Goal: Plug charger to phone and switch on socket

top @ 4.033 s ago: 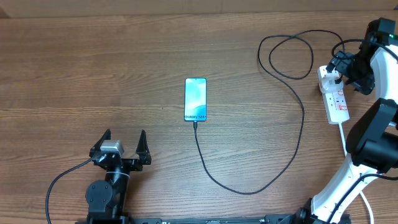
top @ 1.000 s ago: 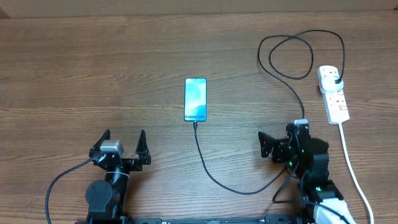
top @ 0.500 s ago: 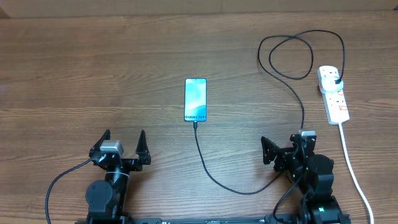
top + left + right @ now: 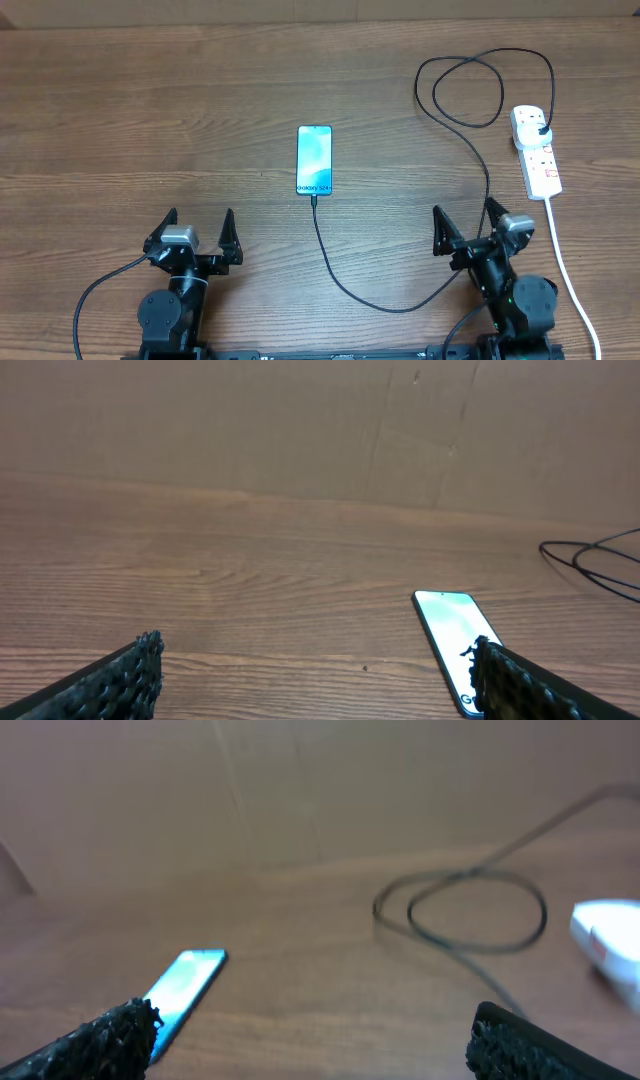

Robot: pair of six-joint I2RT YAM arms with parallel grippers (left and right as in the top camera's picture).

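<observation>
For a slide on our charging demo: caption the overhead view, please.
Charger runs from phone to socket on the table; left gripper and right gripper sit open, empty, at the near edge.

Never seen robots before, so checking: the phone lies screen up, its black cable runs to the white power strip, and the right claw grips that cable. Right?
Not quite: the right gripper is open, gripping nothing, as the overhead view shows. The phone lies screen up, its cable running to the power strip.

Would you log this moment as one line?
charger: joins phone and socket | left gripper: open, empty | right gripper: open, empty
</observation>
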